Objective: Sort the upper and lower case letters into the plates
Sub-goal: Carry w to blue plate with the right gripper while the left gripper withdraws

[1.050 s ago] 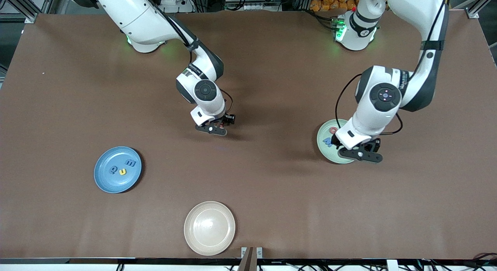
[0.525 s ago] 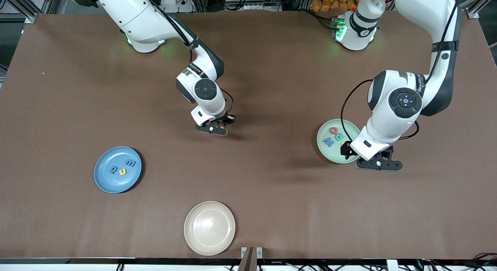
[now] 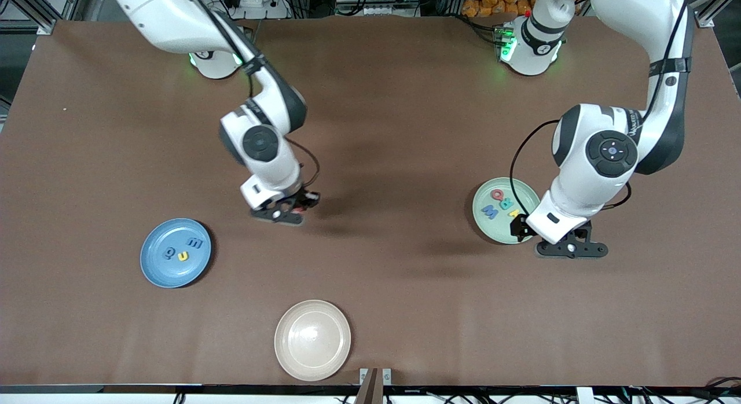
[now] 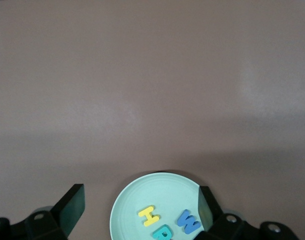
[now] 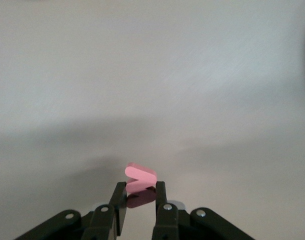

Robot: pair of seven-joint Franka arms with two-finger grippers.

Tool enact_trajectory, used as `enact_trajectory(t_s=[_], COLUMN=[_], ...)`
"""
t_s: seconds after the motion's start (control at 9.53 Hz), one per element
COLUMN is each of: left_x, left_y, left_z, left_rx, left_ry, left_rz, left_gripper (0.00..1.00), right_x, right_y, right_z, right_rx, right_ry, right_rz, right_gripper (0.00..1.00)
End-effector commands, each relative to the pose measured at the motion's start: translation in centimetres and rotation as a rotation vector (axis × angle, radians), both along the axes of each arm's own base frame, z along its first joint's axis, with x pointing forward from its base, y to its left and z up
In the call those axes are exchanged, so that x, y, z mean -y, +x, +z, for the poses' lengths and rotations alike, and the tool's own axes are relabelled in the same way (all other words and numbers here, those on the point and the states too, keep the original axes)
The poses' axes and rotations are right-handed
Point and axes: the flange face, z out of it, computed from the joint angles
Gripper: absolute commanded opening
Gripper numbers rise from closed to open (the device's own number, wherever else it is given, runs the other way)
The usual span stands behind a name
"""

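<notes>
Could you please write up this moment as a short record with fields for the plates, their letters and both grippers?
blue plate: toward the right arm's end; holds three letters
green plate: toward the left arm's end; holds letters, among them a yellow I and a blue M
beige plate: nearest the front camera; no letters in it
right gripper: over the bare table, shut on a pink letter
left gripper: open, holding nothing, at the green plate's edge

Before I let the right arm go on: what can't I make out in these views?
- Pink letter in the right hand: which letter or case; right wrist view shows only one bent end.
- Green plate: cut by the left wrist view's edge; teal letter partly cropped.
- Blue plate's letters: too small in front view.
</notes>
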Motion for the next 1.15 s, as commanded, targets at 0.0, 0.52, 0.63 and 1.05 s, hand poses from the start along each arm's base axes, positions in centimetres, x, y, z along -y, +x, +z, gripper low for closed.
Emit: enact_trajectory(t_s=[0.0, 0.52, 0.63, 1.05], left_x=[0.3, -1.0, -2.1, -6.3], left_y=[0.7, 0.5, 0.1, -2.3], left_z=[3.8, 9.8, 12.7, 17.7], left_rx=[-0.010, -0.028, -0.024, -0.053], left_ry=[-0.020, -0.089, -0.103, -0.128], left_rz=[0.024, 0.072, 0.087, 0.129], left_gripper=[1.00, 1.00, 1.00, 1.00], right_x=[9.7, 22.0, 22.3, 23.1], right_y=[4.5, 7.2, 7.4, 6.5], right_z=[0.9, -1.2, -0.8, 8.6], right_rx=[-0.008, -0.009, 0.018, 0.082], right_ry=[-0.031, -0.102, -0.096, -0.065], right_rz=[0.062, 0.139, 0.133, 0.132], right_gripper=[0.00, 0.00, 0.64, 1.00])
